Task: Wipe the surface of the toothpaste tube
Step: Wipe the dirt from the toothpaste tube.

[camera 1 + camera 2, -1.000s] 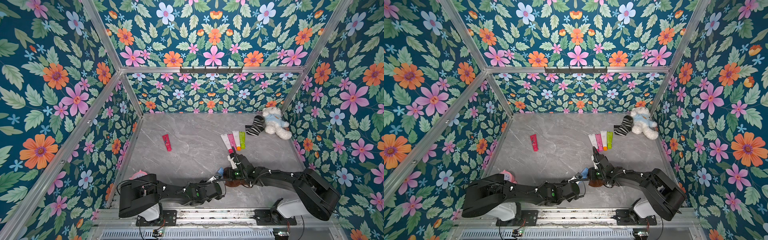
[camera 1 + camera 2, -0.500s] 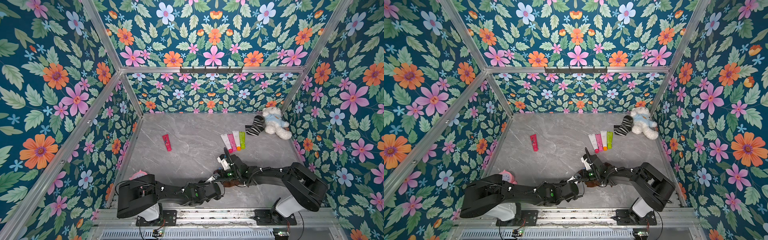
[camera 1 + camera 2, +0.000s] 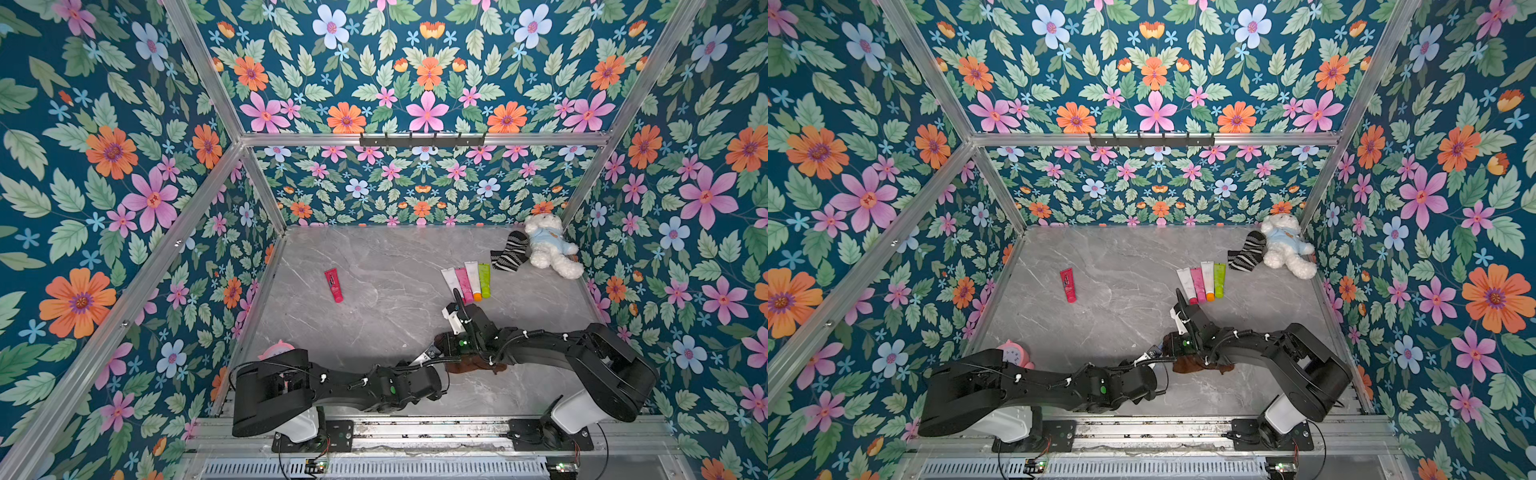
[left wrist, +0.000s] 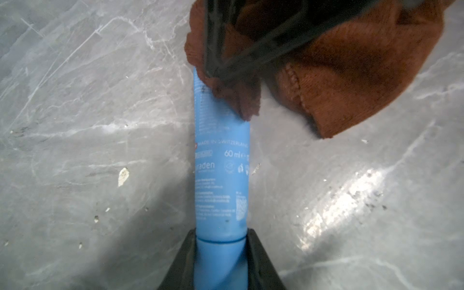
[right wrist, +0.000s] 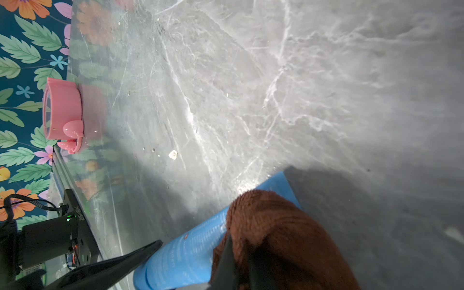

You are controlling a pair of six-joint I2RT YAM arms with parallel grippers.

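From the left wrist, my left gripper (image 4: 221,241) was clamped on the cap end of the blue toothpaste tube (image 4: 221,175). Its long axis ran straight out from me to the brown cloth (image 4: 351,75) covering its far end. From the right wrist, my right gripper (image 5: 241,266) was clenched on that cloth, pressed on top of the tube. I judged the next stroke should run lengthwise, toward my left gripper. In both top views my arms met low over the near part of the table (image 3: 374,257), with the tube mostly hidden between them.
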